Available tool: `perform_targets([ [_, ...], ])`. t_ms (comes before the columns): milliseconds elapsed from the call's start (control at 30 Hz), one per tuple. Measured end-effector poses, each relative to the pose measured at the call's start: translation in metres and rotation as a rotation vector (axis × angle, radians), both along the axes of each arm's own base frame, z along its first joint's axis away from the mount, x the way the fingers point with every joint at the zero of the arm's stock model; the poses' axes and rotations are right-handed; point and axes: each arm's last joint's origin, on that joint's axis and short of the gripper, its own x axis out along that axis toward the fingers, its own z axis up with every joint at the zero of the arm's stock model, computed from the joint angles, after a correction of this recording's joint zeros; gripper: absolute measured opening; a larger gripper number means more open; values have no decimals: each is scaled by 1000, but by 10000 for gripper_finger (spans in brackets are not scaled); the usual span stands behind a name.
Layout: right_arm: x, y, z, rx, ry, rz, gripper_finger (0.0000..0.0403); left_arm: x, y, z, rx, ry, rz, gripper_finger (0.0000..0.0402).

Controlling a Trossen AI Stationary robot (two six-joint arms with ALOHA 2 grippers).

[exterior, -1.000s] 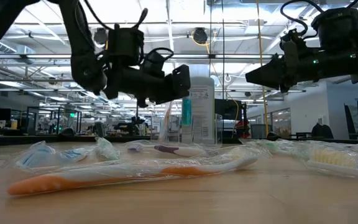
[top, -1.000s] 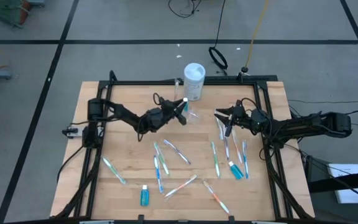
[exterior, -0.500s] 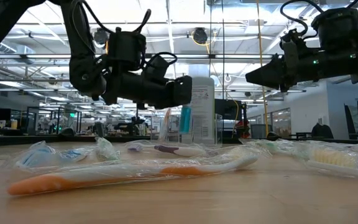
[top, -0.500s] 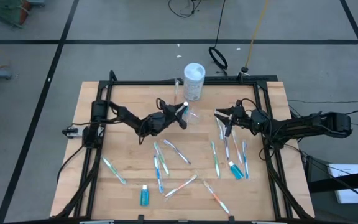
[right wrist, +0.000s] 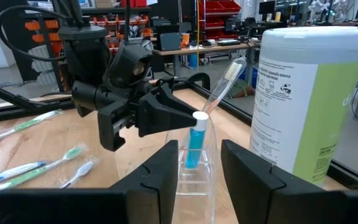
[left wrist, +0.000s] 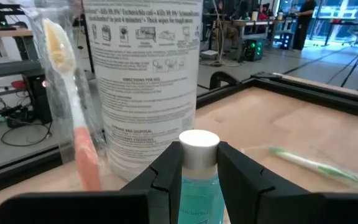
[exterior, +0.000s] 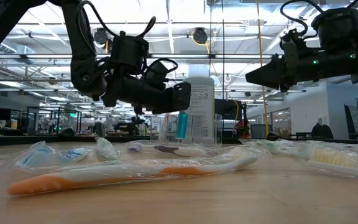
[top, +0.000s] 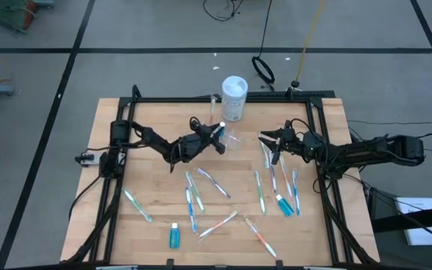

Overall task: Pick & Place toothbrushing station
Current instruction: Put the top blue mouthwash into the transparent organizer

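Note:
The toothbrushing station (right wrist: 194, 186), a small clear holder, stands on the table's far middle (top: 232, 140). A wrapped toothbrush (right wrist: 224, 84) leans in it, head up. My left gripper (top: 220, 135) is shut on a small blue bottle (right wrist: 196, 142) with a white cap, right over the holder. The bottle's lower part shows behind the holder's clear walls. My right gripper (right wrist: 199, 180) waits open and empty a short way to the holder's right (top: 267, 144). My left gripper pinches the blue bottle between its two fingers at the neck, just under the white cap (left wrist: 199, 158). The fingers lie level and come from the table's left. The bottle hangs upright below them (exterior: 181, 124), its lower end inside the holder. Whether it touches the holder's floor I cannot tell.
A tall white-capped container (top: 234, 96) stands just behind the holder at the far edge. Several wrapped toothbrushes (top: 208, 182) lie across the table's middle and near side. Two more blue bottles (top: 174, 236) (top: 283, 204) lie among them. A black frame (top: 223, 99) borders the board.
My left gripper has sunk a little toward the holder and rolled slightly, still shut on the blue bottle. The bottle now hangs lower and a little less upright, its bottom down among the holder's walls. My right gripper has kept still.

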Motion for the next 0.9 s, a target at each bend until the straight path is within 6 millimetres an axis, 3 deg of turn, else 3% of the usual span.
perform_targets([
  [900,0,0,0,0,-1,0,114,1,0,-2,8,43,-68,88],
])
